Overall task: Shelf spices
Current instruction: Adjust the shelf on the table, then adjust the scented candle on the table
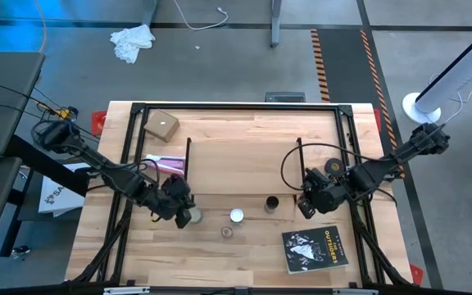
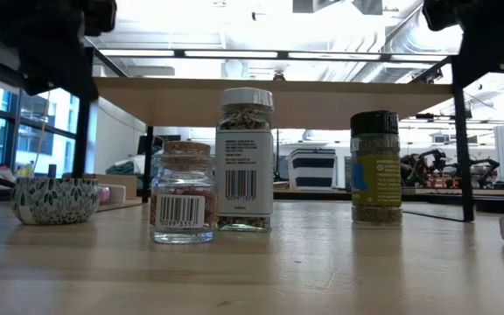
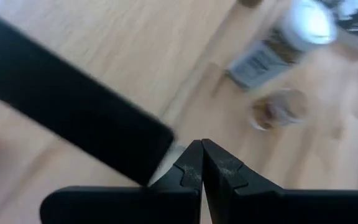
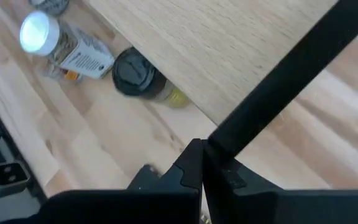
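High view: left gripper [image 1: 180, 211] and right gripper [image 1: 308, 201], fingers together and holding nothing, flank the shelf [image 1: 244, 164]. White-capped jar [image 1: 236, 216], black jar [image 1: 272, 203] and small glass jar [image 1: 227, 233] stand on the table [image 1: 220, 262] before it.

The table [image 1: 252, 156] is pale wood with visible grain and a smooth, slightly satin finish. The shelf [image 2: 278, 101] has a light wood top and thin matt black metal legs. The white-capped jar [image 2: 244, 159] is clear glass with a glossy pale lid and a white paper label. The small jar [image 2: 183, 204] is clear glass too, with a cork-like stopper and a paper barcode label. The dark jar [image 2: 375, 166] has a matt black plastic cap. At the left, a bowl [image 2: 55, 200] looks like glazed ceramic. On the near right lies a book [image 1: 315, 248] with a matt dark cover.
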Available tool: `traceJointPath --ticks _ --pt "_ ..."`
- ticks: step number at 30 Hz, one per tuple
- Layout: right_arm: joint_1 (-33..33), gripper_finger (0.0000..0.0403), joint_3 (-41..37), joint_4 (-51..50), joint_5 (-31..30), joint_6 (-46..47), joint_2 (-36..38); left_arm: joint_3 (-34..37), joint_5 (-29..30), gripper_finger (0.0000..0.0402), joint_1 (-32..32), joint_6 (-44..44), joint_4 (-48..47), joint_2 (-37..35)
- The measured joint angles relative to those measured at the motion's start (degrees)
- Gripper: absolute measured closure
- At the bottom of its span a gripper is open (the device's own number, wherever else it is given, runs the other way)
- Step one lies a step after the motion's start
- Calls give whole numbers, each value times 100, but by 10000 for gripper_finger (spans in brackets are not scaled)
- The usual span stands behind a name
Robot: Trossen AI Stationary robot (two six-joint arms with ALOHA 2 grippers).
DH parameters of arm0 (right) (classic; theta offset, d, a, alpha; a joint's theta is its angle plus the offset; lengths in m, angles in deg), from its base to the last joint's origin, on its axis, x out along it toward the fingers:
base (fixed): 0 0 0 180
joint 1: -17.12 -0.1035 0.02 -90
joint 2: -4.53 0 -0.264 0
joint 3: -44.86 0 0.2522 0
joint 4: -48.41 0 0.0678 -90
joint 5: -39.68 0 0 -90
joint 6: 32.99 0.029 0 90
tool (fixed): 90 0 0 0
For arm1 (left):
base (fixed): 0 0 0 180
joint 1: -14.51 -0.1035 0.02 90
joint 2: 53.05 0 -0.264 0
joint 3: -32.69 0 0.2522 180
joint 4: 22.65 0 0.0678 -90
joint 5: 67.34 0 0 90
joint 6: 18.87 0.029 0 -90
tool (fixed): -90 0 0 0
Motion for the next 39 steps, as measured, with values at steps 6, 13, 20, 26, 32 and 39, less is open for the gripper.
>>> traceJointPath --ticks 6,13,20,26,32,39 --pt "356 403 0 51 -67 -498 0 0 -32 401 -454 504 -363 0" --pt "614 403 39 398 261 -1248 103 -163 -737 401 -774 819 -424 -82" --pt "513 403 540 -134 379 -1503 214 -459 -904 401 -50 -117 -84 78" --pt "11 403 580 -171 189 -887 182 -494 -903 401 520 -807 103 968" --pt "-466 403 562 -506 -84 -312 18 -746 -459 401 612 -433 90 1858" --pt "-704 403 560 -596 -291 -123 -63 -1187 -22 401 499 -818 -143 2361"
